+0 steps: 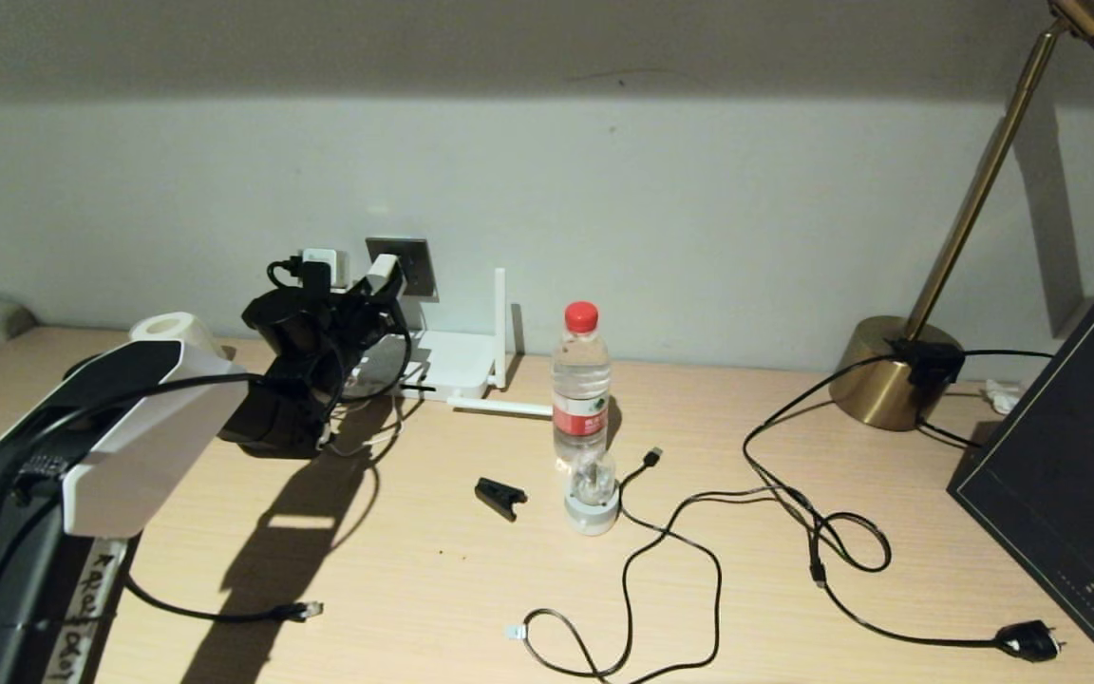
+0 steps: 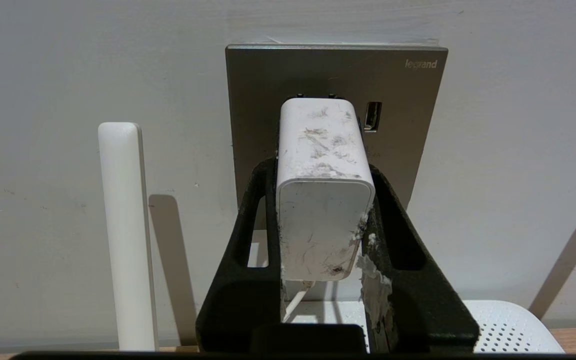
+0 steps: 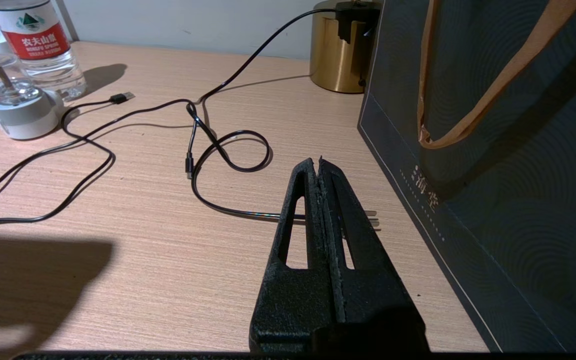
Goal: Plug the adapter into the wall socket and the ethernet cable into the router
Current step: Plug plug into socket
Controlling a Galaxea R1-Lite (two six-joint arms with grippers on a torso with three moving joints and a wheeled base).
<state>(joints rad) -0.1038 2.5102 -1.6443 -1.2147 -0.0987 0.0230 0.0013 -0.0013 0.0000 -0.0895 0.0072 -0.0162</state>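
My left gripper [image 2: 322, 170] is shut on the white adapter [image 2: 323, 190], one finger on each of its sides. The adapter's far end is up against the grey wall socket [image 2: 408, 115], beside a small USB port; how deep the pins sit is hidden. In the head view the adapter [image 1: 381, 275] meets the wall socket [image 1: 417, 271] above the white router [image 1: 457, 361]. The ethernet cable [image 1: 305, 611] lies loose at the table's front left, its clear plug free. My right gripper [image 3: 318, 162] is shut and empty, low over the table at the right.
A water bottle [image 1: 581, 380], a small glass-domed stand [image 1: 592, 494] and a black clip [image 1: 499, 497] sit mid-table. A thin USB cable [image 1: 642, 570] and the lamp cord [image 1: 841, 532] loop across the right half. The brass lamp base [image 1: 889, 370] and a dark bag [image 1: 1069, 475] stand far right.
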